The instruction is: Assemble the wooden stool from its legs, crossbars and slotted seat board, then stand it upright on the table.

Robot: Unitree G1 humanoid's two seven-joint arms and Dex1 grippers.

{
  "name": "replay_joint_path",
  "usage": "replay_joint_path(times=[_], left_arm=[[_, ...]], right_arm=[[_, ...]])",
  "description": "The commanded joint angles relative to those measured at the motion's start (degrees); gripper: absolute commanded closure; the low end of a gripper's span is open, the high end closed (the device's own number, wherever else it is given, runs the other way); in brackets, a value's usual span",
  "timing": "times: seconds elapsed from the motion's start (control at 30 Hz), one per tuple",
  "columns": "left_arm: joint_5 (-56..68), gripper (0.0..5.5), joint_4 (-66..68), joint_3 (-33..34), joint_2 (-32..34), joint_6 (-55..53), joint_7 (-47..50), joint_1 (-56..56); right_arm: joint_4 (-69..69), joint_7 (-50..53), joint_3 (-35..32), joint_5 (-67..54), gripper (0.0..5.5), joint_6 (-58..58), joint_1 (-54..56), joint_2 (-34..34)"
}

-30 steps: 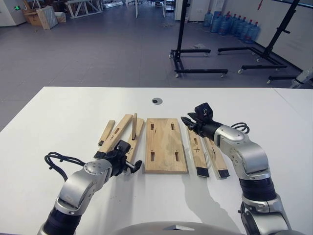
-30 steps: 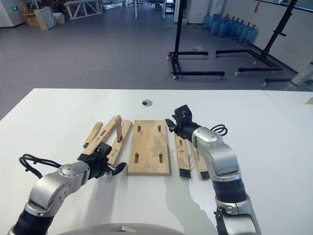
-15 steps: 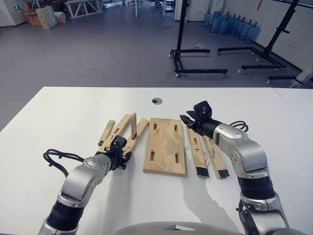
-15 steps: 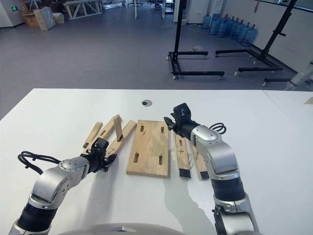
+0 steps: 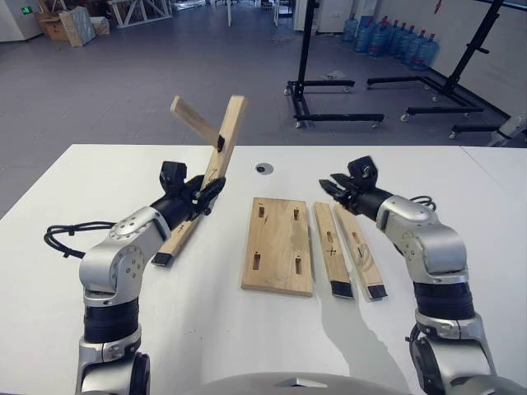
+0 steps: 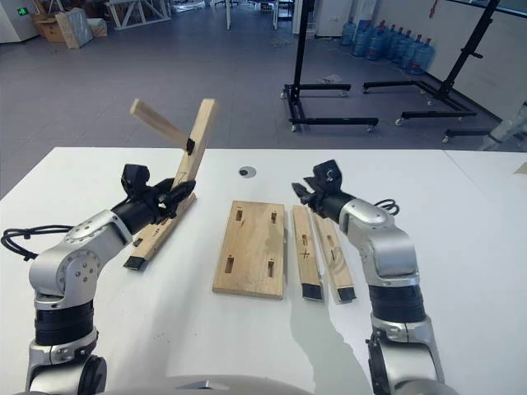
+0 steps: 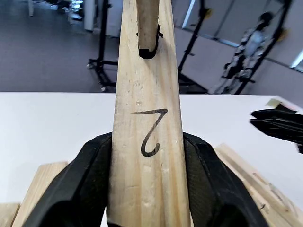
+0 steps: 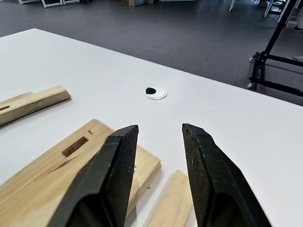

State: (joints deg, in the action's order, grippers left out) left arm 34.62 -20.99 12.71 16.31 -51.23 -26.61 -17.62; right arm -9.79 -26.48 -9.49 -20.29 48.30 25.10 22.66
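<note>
The white counter (image 5: 247,346) carries the slotted seat board (image 5: 278,244) flat at centre frame, long axis running near to far, four slots facing up. Just right of it the inner leg (image 5: 332,260) and outer leg (image 5: 360,262) lie side by side along the same axis, black feet toward the near edge; the inner one bears a small dark cross-like mark. Left of centre another leg (image 5: 175,241) lies slanted on the counter, black foot nearest. Above its far end the left end effector (image 5: 202,196) is clamped on both edges of the numbered leg (image 5: 222,148), which rises steeply off the counter toward the upper right of the frame; a handwritten "2" (image 7: 150,135) sits just beyond the fingers (image 7: 90,179). A crossbar (image 5: 195,123) is socketed near its top and juts up-left. The right end effector (image 5: 339,188), fingers apart and holding nothing, hovers over the far ends of the two flat legs. Farther back lies a round cable hole (image 5: 264,169).
</note>
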Motion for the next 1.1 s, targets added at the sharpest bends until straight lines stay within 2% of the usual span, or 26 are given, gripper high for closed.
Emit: replay_joint_path(times=[0.03, 0.07, 0.13, 0.27, 0.33, 0.53, 0.83, 1.1], left_arm=[[14.14, 3.48, 3.23, 4.92, 4.00, -2.16, -14.44, -0.27], [16.73, 3.48, 3.84, 4.27, 3.37, -2.69, -16.11, -0.54], [19.87, 3.48, 3.90, 2.38, 2.12, -3.01, -17.67, -0.87], [22.85, 3.48, 4.00, -2.74, -0.24, -3.15, -18.11, -3.46], [23.83, 3.48, 4.04, -3.85, -0.39, -3.44, -18.17, -3.51], [26.08, 3.48, 6.07, -4.28, 0.03, -3.73, -17.55, -3.45], [28.26, 3.48, 4.94, -8.01, -0.67, -4.54, -17.82, -2.51], [28.51, 3.48, 4.78, -9.18, -0.28, -4.11, -17.75, -2.36]], right_arm=[[10.00, -8.30, -19.89, -20.40, 3.80, 11.42, 11.65, 6.11], [13.64, -11.72, -22.99, -24.28, 3.80, 13.55, 13.11, 9.22], [18.49, -16.29, -23.51, -28.39, 3.34, 16.75, 14.05, 11.73], [14.27, -14.90, -19.51, -36.82, 2.36, 23.48, 12.58, 3.32], [11.10, -12.17, -19.22, -40.51, 2.11, 24.67, 12.82, -0.51], [7.65, -7.65, -22.30, -50.50, 0.68, 24.38, 9.91, -2.47], [9.23, 2.57, -19.32, -62.99, 0.66, 21.59, 13.21, -7.76], [7.38, 8.48, -16.74, -72.86, 0.66, 16.99, 13.42, -6.29]])
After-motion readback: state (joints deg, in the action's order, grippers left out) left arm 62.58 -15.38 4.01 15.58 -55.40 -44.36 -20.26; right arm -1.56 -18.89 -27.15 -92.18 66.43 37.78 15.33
